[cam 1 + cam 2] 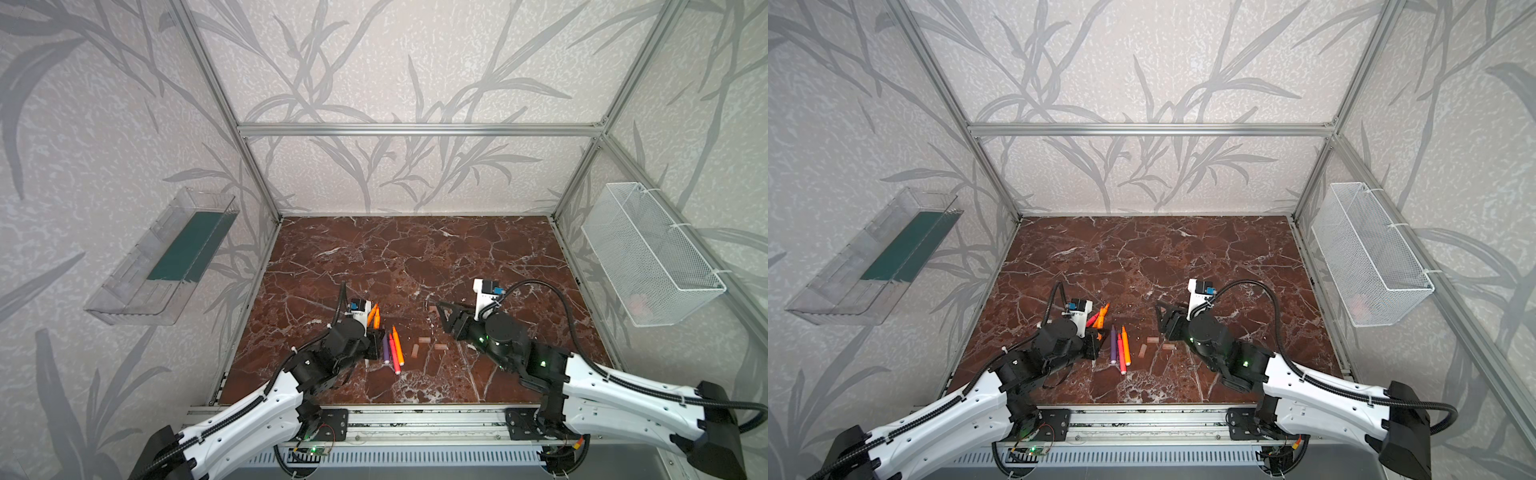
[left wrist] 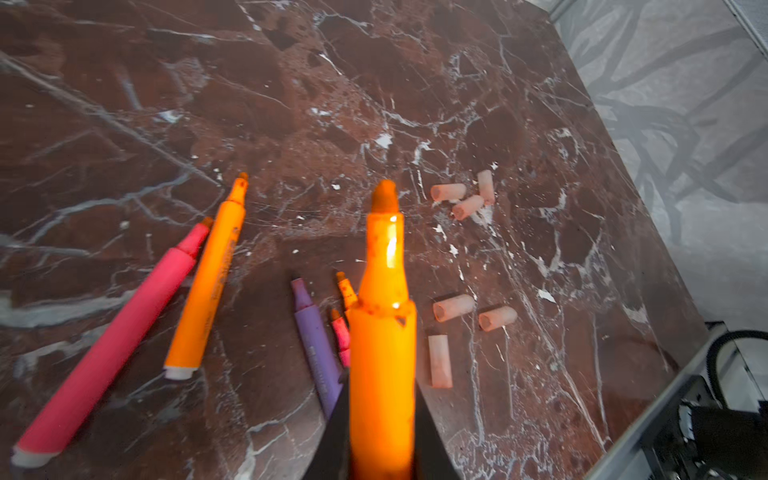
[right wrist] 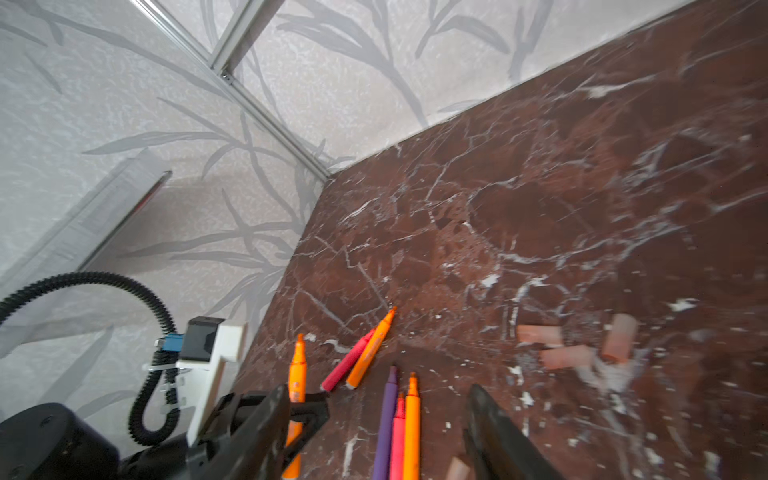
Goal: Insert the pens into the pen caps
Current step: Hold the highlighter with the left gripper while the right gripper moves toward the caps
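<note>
1. My left gripper (image 2: 381, 399) is clamped on an orange pen (image 2: 384, 291). Its glossy, smudged barrel narrows to a bare felt tip that points away from the wrist.
2. My right gripper (image 3: 379, 390) hangs over the table with its jaws apart and nothing held.
3. The other pens lie flat near the left gripper. A purple pen (image 2: 316, 340), a short-showing pink pen (image 2: 340, 336) and an orange one lie parallel. A pink-red pen (image 2: 112, 345) lies against another orange pen (image 2: 208, 282).
4. Six pen caps (image 2: 453, 307) lie on their sides. They are short, pale, translucent tubes, three close by and three clustered farther out (image 2: 467, 207).
5. I see no capped pen, so I judge the task barely begun: one pen is in hand and all six are left to cap.
6. The tabletop (image 2: 374, 83) looks like polished red-brown marble with white veins, so I'd expect the round caps to roll.
</note>
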`<action>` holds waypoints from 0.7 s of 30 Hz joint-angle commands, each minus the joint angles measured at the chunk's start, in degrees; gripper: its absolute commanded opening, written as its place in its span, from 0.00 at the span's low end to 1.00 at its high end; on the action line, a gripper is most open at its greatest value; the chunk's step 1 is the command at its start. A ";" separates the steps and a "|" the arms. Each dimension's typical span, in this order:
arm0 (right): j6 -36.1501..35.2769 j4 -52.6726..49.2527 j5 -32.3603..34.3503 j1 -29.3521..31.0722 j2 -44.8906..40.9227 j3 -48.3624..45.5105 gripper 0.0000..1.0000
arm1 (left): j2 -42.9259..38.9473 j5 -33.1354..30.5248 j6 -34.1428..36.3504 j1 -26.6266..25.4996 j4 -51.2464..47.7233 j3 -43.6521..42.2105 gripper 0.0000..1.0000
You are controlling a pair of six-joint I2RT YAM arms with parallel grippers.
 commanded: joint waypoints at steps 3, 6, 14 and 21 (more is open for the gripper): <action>-8.31 -16.98 5.54 -3.20 0.74 2.18 0.65 | 1.26 -4.74 -2.78 0.11 -3.66 0.78 0.00; -10.19 -18.62 -1.63 -9.75 5.19 4.52 0.62 | 2.47 -4.78 -3.15 0.14 -4.30 1.75 0.00; -14.52 -22.27 -8.75 -19.50 20.60 11.72 0.55 | 3.36 -6.59 -2.67 0.11 -7.19 3.78 0.00; -15.73 -22.51 -10.15 -22.51 27.68 14.16 0.50 | 6.02 -6.13 -0.68 0.14 -6.94 6.27 0.00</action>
